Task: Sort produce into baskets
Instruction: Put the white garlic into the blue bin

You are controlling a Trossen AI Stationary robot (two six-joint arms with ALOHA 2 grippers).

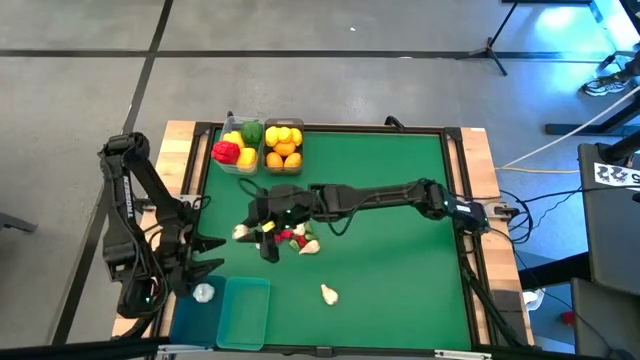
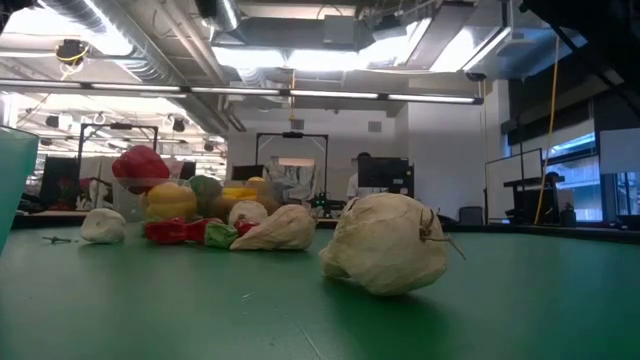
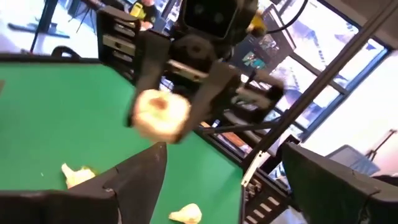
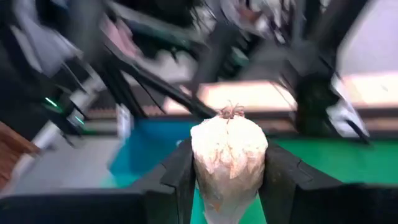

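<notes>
1. High view shows the green bench point(image 1: 400, 240) carrying everything, with both arms over its left half.
2. Right arm reaches across the bench from the right side; its end effector point(image 1: 268, 238) is near the middle-left, over the loose pile of produce point(image 1: 292, 238).
3. Left arm sits at the bench's left edge, its end effector point(image 1: 205, 256) standing open and empty, just above the teal bins.
4. Two teal bins lie at the near left corner: one point(image 1: 245, 310) looks empty, the other point(image 1: 190, 310) holds a single white garlic bulb point(image 1: 204, 293).
5. Two clear bins stand side by side at the far left edge: one point(image 1: 238, 146) with red, yellow and green peppers, one point(image 1: 283, 143) with lemons and oranges.
6. Right wrist view shows the right end effector closed on a garlic bulb point(image 4: 229, 158), clamped between its fingers point(image 4: 177, 180).
7. One more garlic bulb point(image 1: 329, 294) lies alone on the bench, apart from the pile.
</notes>
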